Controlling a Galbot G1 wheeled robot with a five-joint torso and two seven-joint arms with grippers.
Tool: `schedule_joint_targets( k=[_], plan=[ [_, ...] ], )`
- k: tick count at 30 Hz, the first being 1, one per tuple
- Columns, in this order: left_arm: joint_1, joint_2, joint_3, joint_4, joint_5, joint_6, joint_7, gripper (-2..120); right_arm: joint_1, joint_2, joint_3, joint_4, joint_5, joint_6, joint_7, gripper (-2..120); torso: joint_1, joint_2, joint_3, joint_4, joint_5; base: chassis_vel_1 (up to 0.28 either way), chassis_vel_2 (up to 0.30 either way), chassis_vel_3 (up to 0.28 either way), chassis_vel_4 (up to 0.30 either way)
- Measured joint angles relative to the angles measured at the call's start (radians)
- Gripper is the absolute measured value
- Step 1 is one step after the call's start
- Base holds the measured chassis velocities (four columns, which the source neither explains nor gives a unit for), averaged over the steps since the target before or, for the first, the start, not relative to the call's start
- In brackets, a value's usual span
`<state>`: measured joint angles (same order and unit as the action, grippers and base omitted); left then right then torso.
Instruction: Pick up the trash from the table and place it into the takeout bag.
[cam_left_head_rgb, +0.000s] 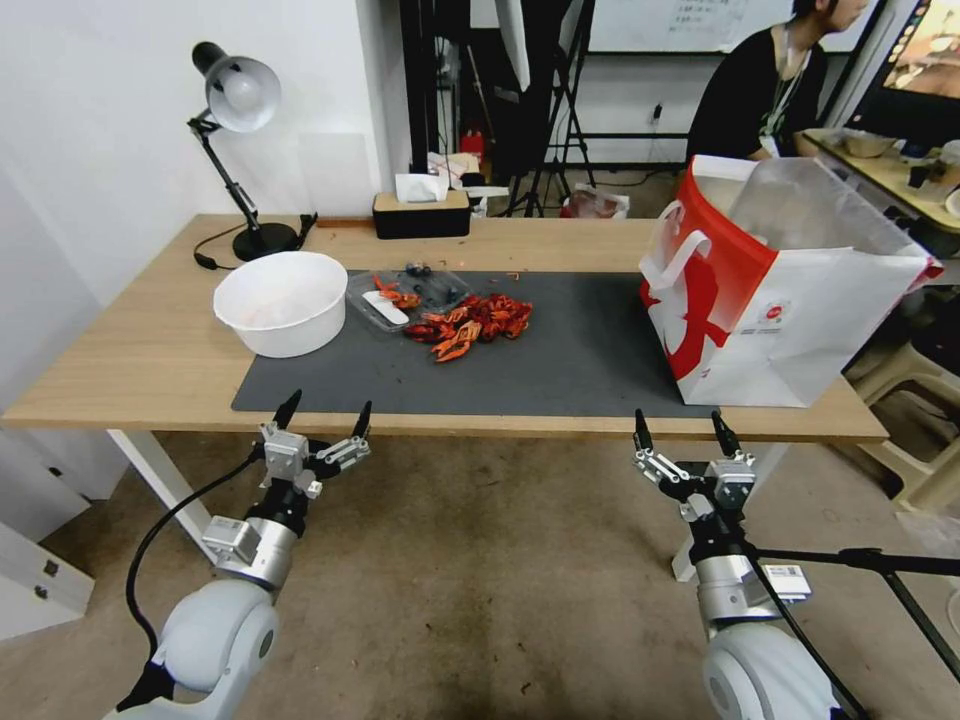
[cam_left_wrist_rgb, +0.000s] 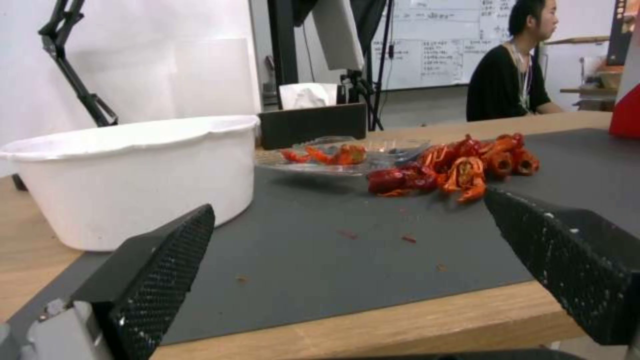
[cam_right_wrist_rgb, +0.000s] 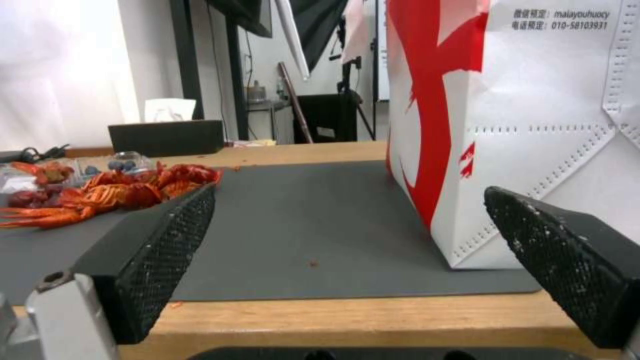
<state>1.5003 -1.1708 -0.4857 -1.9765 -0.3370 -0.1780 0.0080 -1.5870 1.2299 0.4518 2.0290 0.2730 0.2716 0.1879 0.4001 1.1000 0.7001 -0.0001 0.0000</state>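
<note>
Red crayfish shells (cam_left_head_rgb: 472, 322) (cam_left_wrist_rgb: 460, 167) (cam_right_wrist_rgb: 113, 190) lie in a heap on the dark grey mat (cam_left_head_rgb: 560, 350) of the table (cam_left_head_rgb: 120, 370). Beside them sits a clear plastic tray (cam_left_head_rgb: 405, 295) (cam_left_wrist_rgb: 340, 155) holding more shells, and a white bowl (cam_left_head_rgb: 281, 302) (cam_left_wrist_rgb: 133, 175) stands to its left. The white-and-red takeout bag (cam_left_head_rgb: 780, 290) (cam_right_wrist_rgb: 533, 125) stands open at the table's right end. My left gripper (cam_left_head_rgb: 325, 408) hangs open in front of the table's near edge, below the bowl. My right gripper (cam_left_head_rgb: 682, 428) is open too, just before the edge near the bag.
A black desk lamp (cam_left_head_rgb: 235, 150) stands at the back left and a black tissue box (cam_left_head_rgb: 421, 212) at the back middle. A tripod leg (cam_left_head_rgb: 860, 560) runs along the floor at the right. A person sits behind the bag.
</note>
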Motion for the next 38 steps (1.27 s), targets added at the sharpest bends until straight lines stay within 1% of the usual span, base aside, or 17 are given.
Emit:
schedule_joint_targets(
  k=[5, 16, 24, 38],
  plan=[
    [0.002, -0.008, -0.012, 0.002, 0.018, -0.006, -0.002, 100, 0.0, 0.003, -0.001, 0.003, -0.003, -0.013, 0.01, 100, 0.0, 0.0, 0.0, 0.0, 0.0, 0.0, 0.0, 0.0, 0.0],
    [0.0, -0.019, -0.037, 0.007, 0.018, -0.018, -0.003, 100, 0.005, 0.013, -0.004, 0.001, -0.007, -0.013, 0.009, 100, 0.0, 0.0, 0.0, 0.0, 0.0, 0.0, 0.0, 0.0, 0.0],
    [0.002, -0.022, -0.039, 0.014, 0.02, -0.034, -0.004, 100, 0.009, 0.017, -0.005, -0.007, -0.014, -0.01, 0.005, 100, 0.0, 0.0, 0.0, 0.0, -0.0001, 0.0, 0.0, 0.0, 0.0],
    [0.002, -0.022, -0.039, 0.015, 0.021, -0.037, -0.005, 100, 0.01, 0.019, -0.006, -0.01, -0.017, -0.008, 0.006, 100, 0.0, 0.0, 0.0, 0.0, -0.0001, 0.0, 0.0, 0.0, 0.0]
  ],
)
